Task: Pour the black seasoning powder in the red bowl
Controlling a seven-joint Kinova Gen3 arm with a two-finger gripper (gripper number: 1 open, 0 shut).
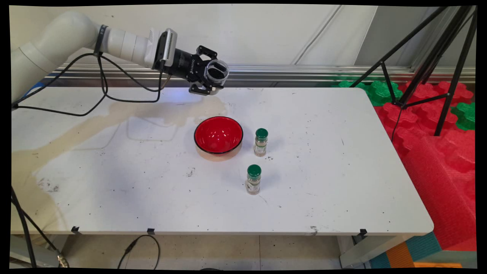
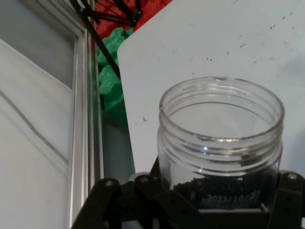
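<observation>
Arm enters from the upper left and reaches nearly level over the far side of the tabletop [image 1: 312, 190]. Claw [image 1: 210, 79] is closed around an open clear plastic jar [image 1: 217, 71], with no lid on it. The jar is held on its side in the main view, its mouth turned toward the camera and the right; it hangs in the air above the tabletop's far edge, clear of the surface.

Hand view: the jar [image 2: 220, 138] fills the lower right, threaded neck and rim facing away from the hand. A layer of small dark grains [image 2: 214, 183] sits in its lower part, by the claw [image 2: 209, 205] linkage. Fingers press on either side of the jar body.

On the tabletop, below and to the near side of the claw, well apart from it: a red bowl [image 1: 218, 136] with a black rim, upright, nothing visible in it. Just right of the bowl, not touching, stands a small spice jar with a green cap [image 1: 261, 142]. A second green-capped spice jar [image 1: 253, 179] stands nearer the camera, a little apart from the first. Both are upright and capped.

The arm's tan shadow [image 1: 114, 118] runs across the tabletop's left half. Red and green foam mats [image 1: 430, 114] lie on the floor to the right, with black tripod legs [image 1: 449, 57] over them.
</observation>
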